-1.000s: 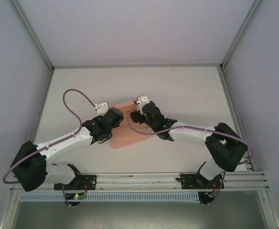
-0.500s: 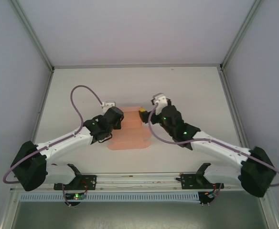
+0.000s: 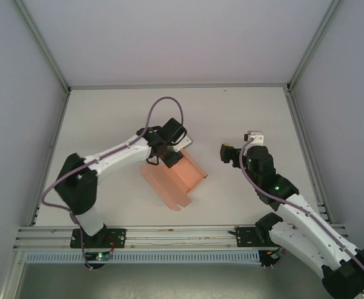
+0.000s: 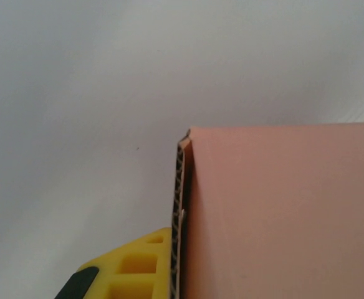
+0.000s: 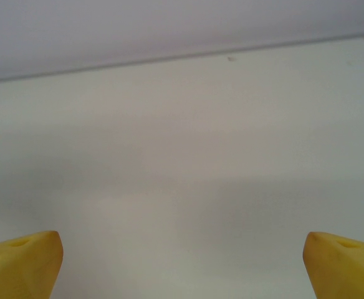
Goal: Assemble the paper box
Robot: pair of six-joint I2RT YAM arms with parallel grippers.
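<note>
On white table (image 3: 107, 118), salmon-pink corrugated paper box (image 3: 181, 177), half-formed, open-topped.

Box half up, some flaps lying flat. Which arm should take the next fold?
Left, probably. The right gripper is open and empty, standing apart from the paper box on its right side. The left gripper is shut on one of the box's walls, turning the box by it.
</note>
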